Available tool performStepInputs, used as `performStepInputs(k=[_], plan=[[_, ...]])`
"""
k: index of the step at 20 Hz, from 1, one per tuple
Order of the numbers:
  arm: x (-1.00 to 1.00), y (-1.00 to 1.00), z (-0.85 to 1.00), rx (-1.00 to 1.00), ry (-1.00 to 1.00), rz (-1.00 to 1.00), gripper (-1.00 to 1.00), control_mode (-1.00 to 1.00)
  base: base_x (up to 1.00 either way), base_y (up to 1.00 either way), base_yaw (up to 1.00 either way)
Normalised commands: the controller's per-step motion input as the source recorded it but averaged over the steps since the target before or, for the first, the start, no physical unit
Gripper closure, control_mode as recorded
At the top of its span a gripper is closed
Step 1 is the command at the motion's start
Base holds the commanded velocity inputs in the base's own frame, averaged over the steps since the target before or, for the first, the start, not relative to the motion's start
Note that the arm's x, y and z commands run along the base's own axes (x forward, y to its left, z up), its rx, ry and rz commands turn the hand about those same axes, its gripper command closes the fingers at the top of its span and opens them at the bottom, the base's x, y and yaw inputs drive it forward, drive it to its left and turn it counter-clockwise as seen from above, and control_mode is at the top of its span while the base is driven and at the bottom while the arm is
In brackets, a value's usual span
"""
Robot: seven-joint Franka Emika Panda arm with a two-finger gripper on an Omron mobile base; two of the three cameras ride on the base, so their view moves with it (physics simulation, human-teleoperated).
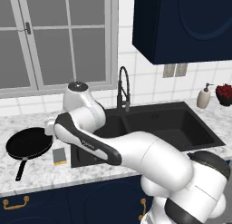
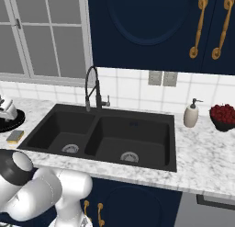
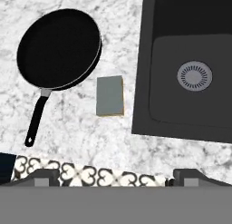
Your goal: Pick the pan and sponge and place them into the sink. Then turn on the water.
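The black pan (image 3: 59, 48) lies on the marble counter left of the sink (image 3: 181, 109), its long handle pointing toward the counter's front edge. The grey-topped sponge (image 3: 110, 95) rests between the pan and the sink's left rim, touching neither. My gripper (image 3: 116, 177) hangs high above the counter's front edge, looking straight down, open and holding nothing. From the left base camera, the pan (image 1: 28, 144) and sponge (image 1: 59, 155) sit left of the sink (image 1: 181, 128), with my arm bent over them. No water is in view at the black faucet (image 1: 123, 89).
A beige soap dispenser (image 2: 190, 115) and a dark bowl of red fruit (image 2: 224, 116) stand on the counter right of the sink (image 2: 133, 134). A window is behind the pan, and a navy upper cabinet (image 1: 181, 23) hangs over the sink's right side.
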Motion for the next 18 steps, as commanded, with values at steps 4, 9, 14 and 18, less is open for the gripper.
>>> performStepInputs(k=[4,9,14,18], plan=[[0.00,0.70,-0.38,0.00,0.06,0.00,-1.00,-1.00,0.00,0.00,0.00],[0.00,0.53,-0.35,0.04,0.08,0.00,-1.00,-1.00,0.00,0.00,0.00],[0.00,0.58,-0.23,0.00,0.06,0.00,-1.00,-1.00,0.00,0.00,0.00],[0.00,0.61,-0.23,0.00,0.06,0.00,-1.00,-1.00,0.00,0.00,0.00]])
